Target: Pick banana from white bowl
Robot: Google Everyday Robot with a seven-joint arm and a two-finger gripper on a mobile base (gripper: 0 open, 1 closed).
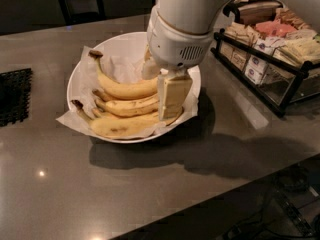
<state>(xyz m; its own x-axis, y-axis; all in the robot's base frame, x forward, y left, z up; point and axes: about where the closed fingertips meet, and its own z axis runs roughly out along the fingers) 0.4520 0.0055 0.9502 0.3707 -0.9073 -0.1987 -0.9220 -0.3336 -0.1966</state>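
On a grey desk (150,184) we see the robot's white arm (190,14) reaching down from the top towards the white bowl (75,84), which stands left of centre. The pincer (167,96) hovers above the bowl's right half, its cream-coloured tip covering the right-hand ends of the fruit. From this angle we cannot tell whether the pincer is parted or clamped on anything.

Three bananas lie in the bowl on a crumpled white paper liner (115,64), side by side, their dark stems pointing left. The top banana (125,89) curves up toward the far rim. The middle banana (127,106) lies just below it. The lowest banana (122,126), speckled with brown, rests nearest the front rim. All three are down in the bowl, none lifted clear of the liner.

To the right of the bowl, apart from it, we see a black wire rack (280,94) holding small packets. A black mesh mat (15,96) lies at the desk's left edge. The arm's shadow falls across the desk in front of the bowl.
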